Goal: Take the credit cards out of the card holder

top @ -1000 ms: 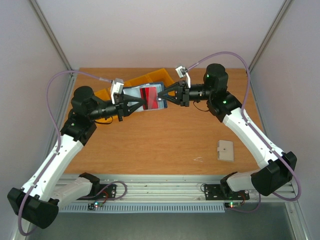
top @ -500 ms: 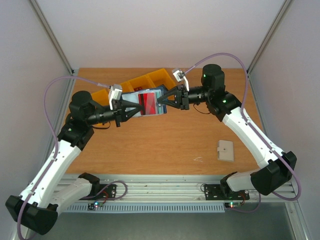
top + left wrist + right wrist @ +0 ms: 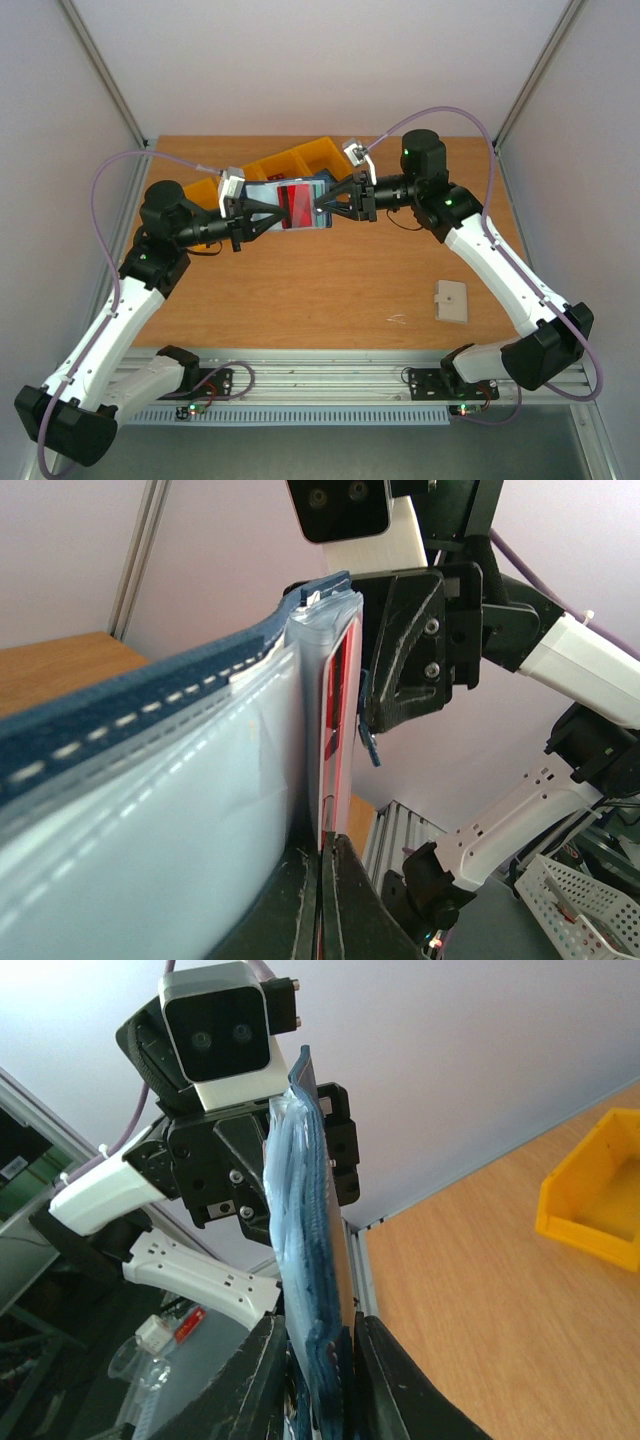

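Note:
The navy card holder (image 3: 268,191) hangs open in the air between my two arms, above the back of the table. A red credit card (image 3: 293,200) shows in its pale blue-grey pockets. My left gripper (image 3: 283,212) is shut on the edge of a red and white card (image 3: 335,730), next to the clear pocket of the card holder (image 3: 150,810). My right gripper (image 3: 318,205) is slightly open around the opposite edge of the card holder (image 3: 305,1230). In each wrist view the jaws (image 3: 322,880) (image 3: 335,1360) come from below, and the other arm's gripper is beyond.
Yellow plastic bins (image 3: 290,160) stand at the back of the table behind the card holder; one corner shows in the right wrist view (image 3: 595,1195). A beige square pad (image 3: 451,301) lies on the table at the front right.

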`<state>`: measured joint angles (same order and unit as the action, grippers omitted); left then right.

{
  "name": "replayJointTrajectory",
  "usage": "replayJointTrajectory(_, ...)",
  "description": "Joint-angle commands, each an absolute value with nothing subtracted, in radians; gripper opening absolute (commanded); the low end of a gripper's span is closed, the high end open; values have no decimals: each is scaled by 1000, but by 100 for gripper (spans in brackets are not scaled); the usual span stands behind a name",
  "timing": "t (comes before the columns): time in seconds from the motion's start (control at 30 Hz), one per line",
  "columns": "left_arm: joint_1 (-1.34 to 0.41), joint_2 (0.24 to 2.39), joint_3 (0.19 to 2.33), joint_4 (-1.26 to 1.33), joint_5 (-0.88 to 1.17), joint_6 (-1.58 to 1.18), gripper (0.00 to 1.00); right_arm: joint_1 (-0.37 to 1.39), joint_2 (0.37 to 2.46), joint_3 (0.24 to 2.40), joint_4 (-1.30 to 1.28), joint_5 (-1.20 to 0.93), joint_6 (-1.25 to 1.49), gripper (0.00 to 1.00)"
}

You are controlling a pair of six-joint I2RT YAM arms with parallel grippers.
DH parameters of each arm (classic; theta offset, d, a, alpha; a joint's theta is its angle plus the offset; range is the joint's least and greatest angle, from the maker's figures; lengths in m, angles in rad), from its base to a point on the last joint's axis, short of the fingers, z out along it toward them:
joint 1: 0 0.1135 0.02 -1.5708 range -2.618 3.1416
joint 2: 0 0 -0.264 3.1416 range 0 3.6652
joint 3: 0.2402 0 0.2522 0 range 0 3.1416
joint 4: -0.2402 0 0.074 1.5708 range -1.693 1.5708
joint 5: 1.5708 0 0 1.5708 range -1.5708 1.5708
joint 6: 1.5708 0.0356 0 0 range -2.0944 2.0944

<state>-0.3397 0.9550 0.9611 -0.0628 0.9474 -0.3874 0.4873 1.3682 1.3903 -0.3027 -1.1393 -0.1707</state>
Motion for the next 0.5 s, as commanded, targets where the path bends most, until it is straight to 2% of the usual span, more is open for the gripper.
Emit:
replayJointTrajectory(0.0, -342, 960, 959, 67, 940, -414, 0, 518, 1380, 1408, -289, -1135, -159, 22)
replayJointTrajectory(0.2, -347, 956, 955, 57, 940, -403, 0, 527, 1396, 1410, -277, -1128, -149, 31)
replayJointTrajectory(0.23, -348, 956, 954, 52, 940, -401, 0, 528, 1398, 1411, -274, -1128, -146, 28)
replayJointTrajectory(0.3, -348, 957, 954, 46, 941, -399, 0, 530, 1402, 1417, -270, -1130, -146, 13)
replayJointTrajectory(0.37, -348, 957, 956, 44, 940, -402, 0, 531, 1402, 1417, -260, -1143, -143, 3)
replayJointTrajectory(0.47, -348, 958, 959, 53, 937, -410, 5, 531, 1402, 1416, -254, -1162, -144, 1)
